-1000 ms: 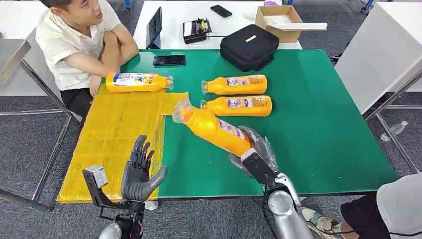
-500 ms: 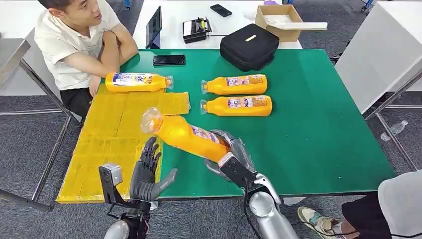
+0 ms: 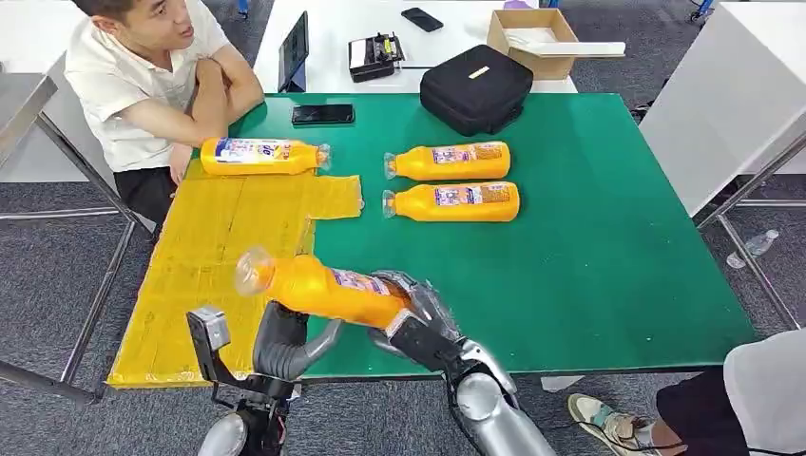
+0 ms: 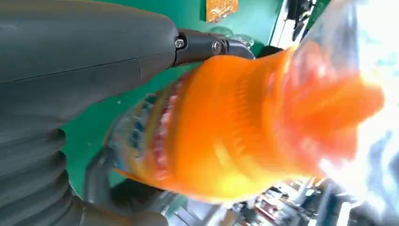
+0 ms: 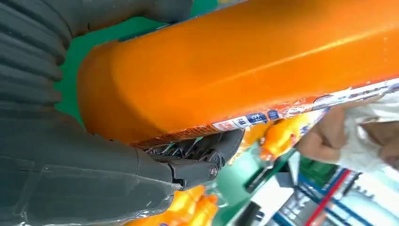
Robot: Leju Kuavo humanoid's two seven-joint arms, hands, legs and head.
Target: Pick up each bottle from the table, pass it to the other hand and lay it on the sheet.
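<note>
Grey carpet surrounds the green table (image 3: pixel 608 266), at whose far left corner a person (image 3: pixel 143 85) is seated. Along the left edge a yellow sheet (image 3: pixel 209 256) is spread, with one bottle already laid (image 3: pixel 259 157) at its far end. Two more bottles (image 3: pixel 451 181) are left lying side by side near the middle of the table, towards the far edge, with a black case (image 3: pixel 475 88) behind them.

Over the last second the held bottle (image 3: pixel 318 288) has been carried leftward and lowered, from above the table's middle to the near edge, so that its cap end is now over the sheet's border. From this the handover is judged to be imminent but not yet made.

The bottle's base is gripped by the right hand (image 3: pixel 418 318), its fingers wrapped round the orange body, as is confirmed in the right wrist view. The left hand (image 3: pixel 285 344) is held directly beneath the bottle's neck and shoulder, fingers apart and holding nothing; its thumb is seen just beside the bottle, though contact cannot be told.
</note>
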